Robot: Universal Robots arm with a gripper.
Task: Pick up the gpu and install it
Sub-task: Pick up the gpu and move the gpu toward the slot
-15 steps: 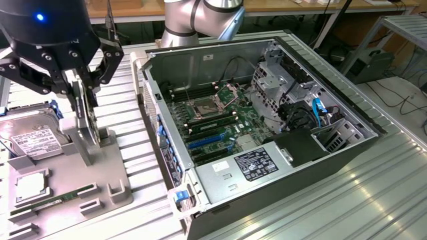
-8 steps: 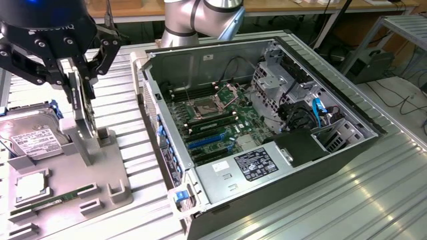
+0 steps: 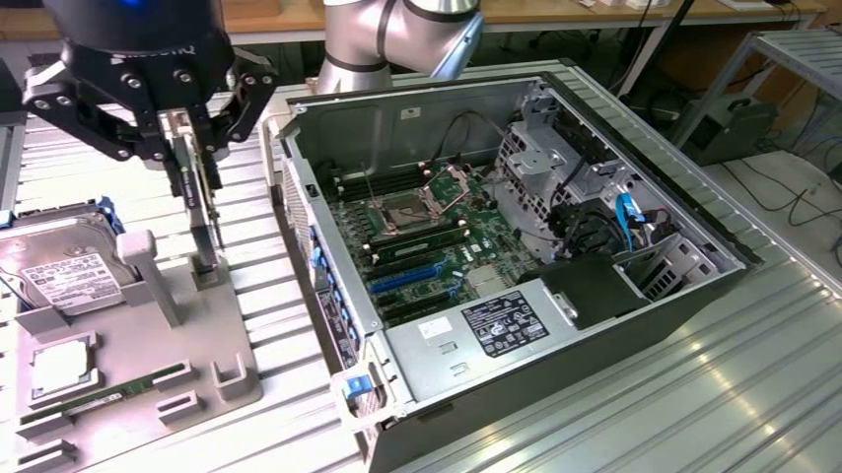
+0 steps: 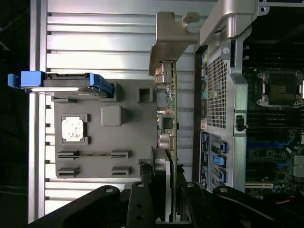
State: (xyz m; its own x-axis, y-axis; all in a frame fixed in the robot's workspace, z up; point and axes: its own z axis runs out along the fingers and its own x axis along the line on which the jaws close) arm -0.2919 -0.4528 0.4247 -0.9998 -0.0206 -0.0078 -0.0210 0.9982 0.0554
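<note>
The black multi-link gripper (image 3: 193, 148) has its jaws clenched on the gpu (image 3: 200, 212), a thin flat dark expansion card with a silver metal bracket (image 4: 171, 42) at one end. The card therefore lies straight below the jaws, not off to either side. It hangs edge-on as a narrow strip. I judge its long axis to be close to level, running from the gripped end out to the bracket end (in the wrist view the bracket is the end farthest from the jaws). The open grey metal computer case (image 3: 382, 123) lies on its side on the slatted aluminium tabletop (image 3: 658, 394). The gpu is outside the case, just beside its rear panel on the exterior view's left, above the grey moulded fixture tray (image 3: 197, 345). I cannot tell whether the card's lower edge touches that tray or hangs clear of it. Its flat faces run roughly parallel to the case's rear panel. Inside the case, the green motherboard (image 3: 421, 246) and its blue expansion slots (image 3: 401, 281) lie beyond that panel, toward the exterior view's right.
</note>
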